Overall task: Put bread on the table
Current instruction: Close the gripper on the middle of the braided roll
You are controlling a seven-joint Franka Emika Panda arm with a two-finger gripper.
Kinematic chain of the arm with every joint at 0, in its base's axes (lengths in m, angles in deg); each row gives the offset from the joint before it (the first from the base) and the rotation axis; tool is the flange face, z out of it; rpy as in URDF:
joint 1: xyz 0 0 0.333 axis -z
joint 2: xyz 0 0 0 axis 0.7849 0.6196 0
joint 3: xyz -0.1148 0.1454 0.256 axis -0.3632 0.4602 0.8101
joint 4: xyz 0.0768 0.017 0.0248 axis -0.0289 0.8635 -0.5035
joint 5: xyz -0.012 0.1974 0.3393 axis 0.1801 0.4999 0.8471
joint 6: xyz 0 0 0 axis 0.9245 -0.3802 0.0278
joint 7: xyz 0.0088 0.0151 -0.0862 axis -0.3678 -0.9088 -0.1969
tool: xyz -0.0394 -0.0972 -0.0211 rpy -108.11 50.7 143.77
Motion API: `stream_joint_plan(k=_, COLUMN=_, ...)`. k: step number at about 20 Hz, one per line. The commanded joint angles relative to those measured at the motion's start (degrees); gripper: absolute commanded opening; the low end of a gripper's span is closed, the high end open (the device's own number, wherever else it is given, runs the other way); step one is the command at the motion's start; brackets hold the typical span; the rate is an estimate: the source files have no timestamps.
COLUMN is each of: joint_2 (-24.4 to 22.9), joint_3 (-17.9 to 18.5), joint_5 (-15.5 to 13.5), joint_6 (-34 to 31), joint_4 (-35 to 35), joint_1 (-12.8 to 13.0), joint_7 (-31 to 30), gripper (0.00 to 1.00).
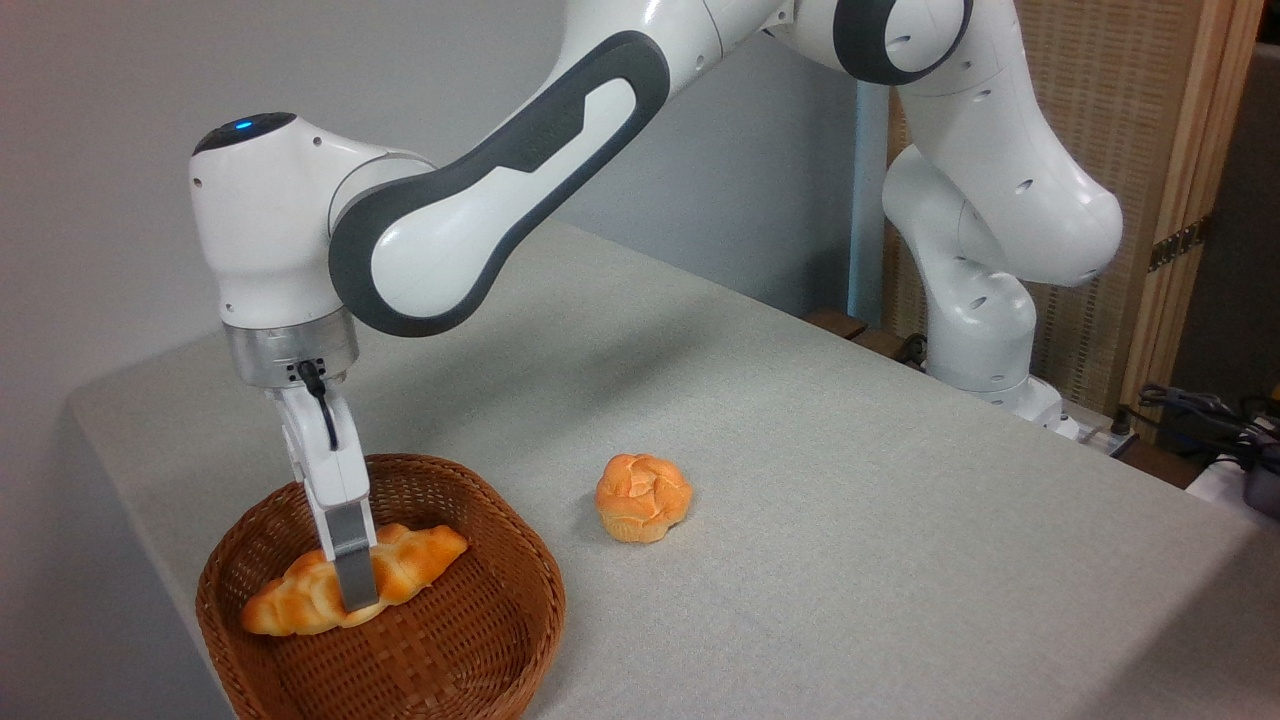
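Note:
The bread [300, 598], a long braided golden-orange loaf with pointed ends, lies inside the brown wicker basket [480, 640] at the front left. My gripper [352, 592] reaches straight down into the basket at the loaf's middle. Its near finger [354, 570] stands in front of the loaf and hides the far finger, so the two seem to straddle it. Whether they press on the loaf does not show. The table [850, 520], covered in light grey-beige cloth, spreads out to the right of the basket.
A small round knotted orange bun [643, 497] sits on the cloth right of the basket. The arm's base [985, 340] stands at the table's far right edge, with cables [1200, 410] and a wooden screen behind.

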Motion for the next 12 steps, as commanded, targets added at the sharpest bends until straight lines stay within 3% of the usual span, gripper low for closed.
stream_joint_plan(k=1, joint_2=0.51, joint_3=-0.27, joint_5=0.43, joint_6=1.17, joint_4=-0.42, joint_1=-0.48, joint_7=1.91, gripper=0.28)
stream_joint_plan(k=12, joint_2=-2.12, joint_3=0.17, joint_5=-0.36, joint_6=0.47, joint_4=-0.95, joint_1=-1.62, joint_7=1.65, gripper=0.28)
